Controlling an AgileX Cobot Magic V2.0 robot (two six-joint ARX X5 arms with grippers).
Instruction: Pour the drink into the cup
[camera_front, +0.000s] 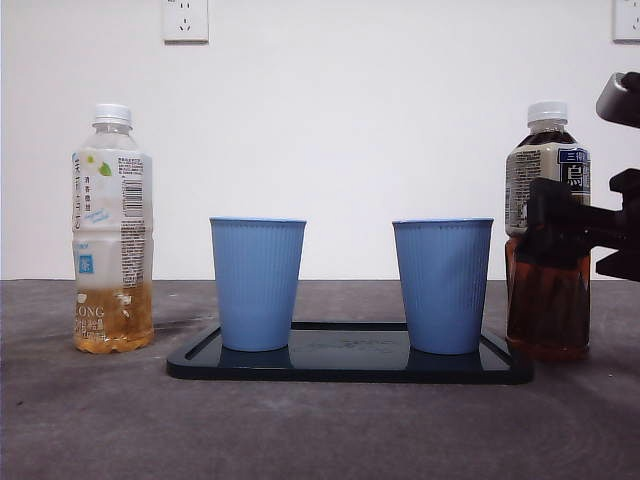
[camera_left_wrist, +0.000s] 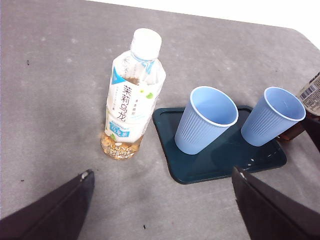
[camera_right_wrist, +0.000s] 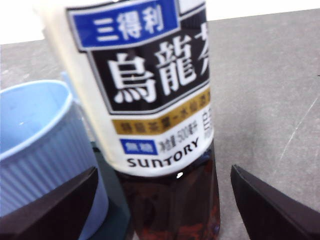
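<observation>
Approach is the step in hand: the right end effector (camera_right_wrist: 160, 200) is set with jaws apart around the dark tea bottle (camera_front: 547, 240), apparently not yet touching, beside the tray's (camera_front: 350, 365) nearer cup (camera_front: 443, 285). Closing is called for next. The left end effector (camera_left_wrist: 160, 205) is held apart, waiting.

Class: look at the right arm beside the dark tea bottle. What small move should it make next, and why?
Probably close the right tool on the dark tea bottle. Its jaws stand open on either side of the bottle's lower body without gripping it, and the bottle stands upright with its white cap on, beside the tray. Nothing can be lifted or poured until it is held.
</observation>
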